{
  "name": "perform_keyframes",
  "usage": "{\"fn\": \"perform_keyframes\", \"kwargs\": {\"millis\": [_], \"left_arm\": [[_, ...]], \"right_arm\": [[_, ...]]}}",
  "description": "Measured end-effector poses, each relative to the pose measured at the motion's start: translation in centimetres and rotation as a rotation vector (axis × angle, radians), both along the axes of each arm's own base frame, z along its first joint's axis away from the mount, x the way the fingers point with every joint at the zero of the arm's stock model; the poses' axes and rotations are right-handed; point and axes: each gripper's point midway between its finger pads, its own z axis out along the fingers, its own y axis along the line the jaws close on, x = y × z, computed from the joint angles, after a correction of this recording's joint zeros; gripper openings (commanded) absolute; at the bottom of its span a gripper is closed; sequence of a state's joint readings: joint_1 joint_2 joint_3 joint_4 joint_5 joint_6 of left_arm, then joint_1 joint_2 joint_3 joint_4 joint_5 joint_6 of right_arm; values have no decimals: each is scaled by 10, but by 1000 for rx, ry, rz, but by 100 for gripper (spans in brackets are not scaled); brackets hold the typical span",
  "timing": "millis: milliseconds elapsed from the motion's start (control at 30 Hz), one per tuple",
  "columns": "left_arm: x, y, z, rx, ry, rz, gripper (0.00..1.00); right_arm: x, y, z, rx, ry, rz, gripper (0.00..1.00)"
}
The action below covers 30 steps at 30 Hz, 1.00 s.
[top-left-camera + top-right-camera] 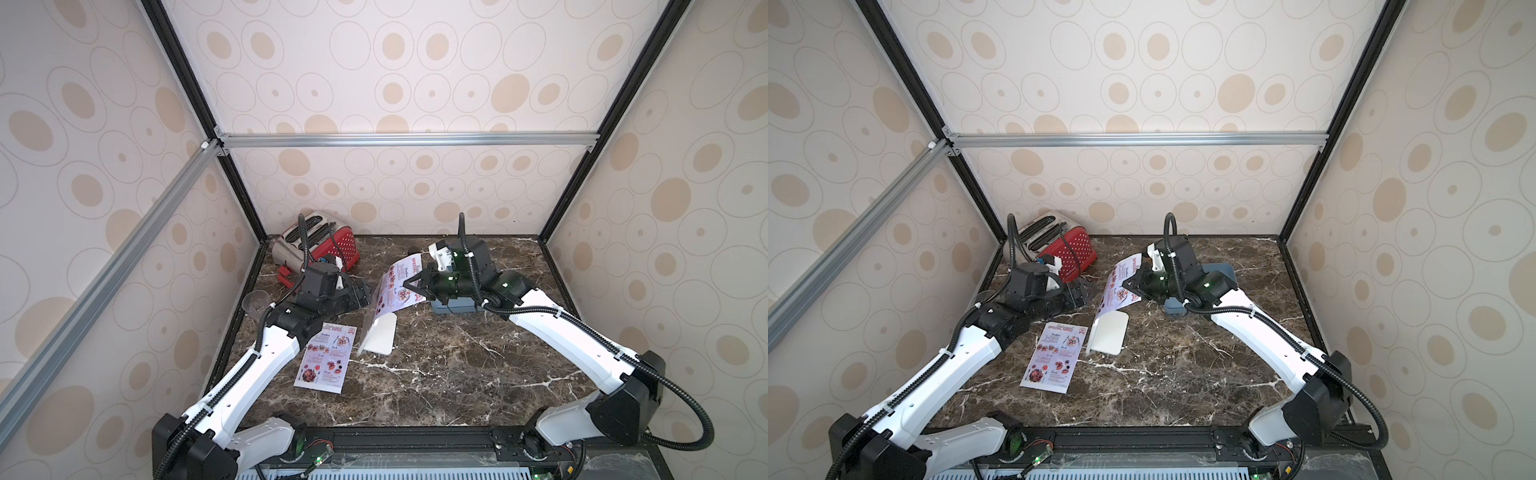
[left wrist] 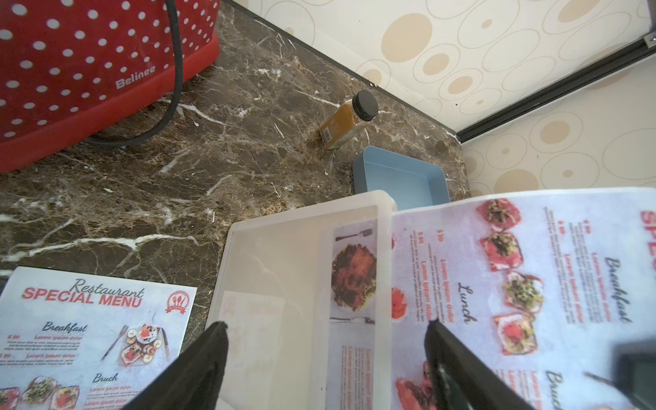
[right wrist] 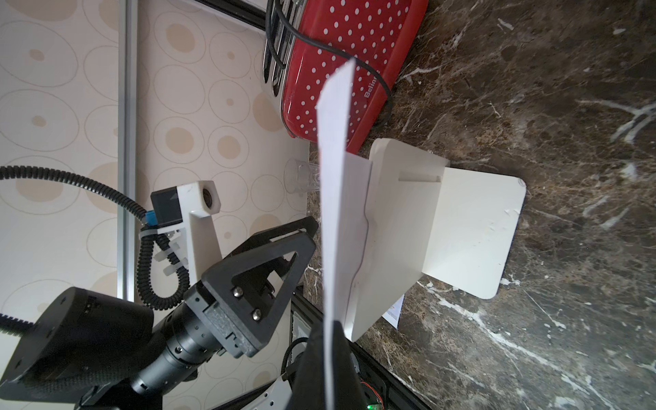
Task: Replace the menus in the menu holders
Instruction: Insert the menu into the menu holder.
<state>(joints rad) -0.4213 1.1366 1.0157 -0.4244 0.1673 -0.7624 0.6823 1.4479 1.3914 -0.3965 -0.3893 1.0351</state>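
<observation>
Now the right gripper (image 1: pixel 407 284) pinches one menu (image 1: pixel 390 301), its lower end beside the clear menu holder (image 1: pixel 381 336) near the middle of the counter (image 1: pixel 457 374). The left gripper (image 1: pixel 362 296) is spread wide just beside the holder. The second menu (image 1: pixel 326 357) lies flat near the counter's left edge.

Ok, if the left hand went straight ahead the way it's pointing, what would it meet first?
Probably the clear menu holder: its upright panel sits ahead between the fingers of the open left hand, the raised menu alongside it. Depth is unclear.
</observation>
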Motion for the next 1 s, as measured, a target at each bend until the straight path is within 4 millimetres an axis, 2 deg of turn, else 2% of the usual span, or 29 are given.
{"fn": "perform_keyframes", "kwargs": {"millis": [267,433,533,767,1000], "left_arm": [[2,10,13,28,-16,46,84],[0,17,16,48,-9,77,84],[-1,20,16,56,-7,89,83],[-3,22,12,65,8,95,82],[-5,23,9,72,22,96,82]], "right_arm": [[5,14,-17,-24,35,21,10],[7,24,-24,-41,54,52,30],[6,25,-18,-40,46,62,36],[5,25,0,-46,7,83,34],[11,32,-1,-78,6,105,19]]}}
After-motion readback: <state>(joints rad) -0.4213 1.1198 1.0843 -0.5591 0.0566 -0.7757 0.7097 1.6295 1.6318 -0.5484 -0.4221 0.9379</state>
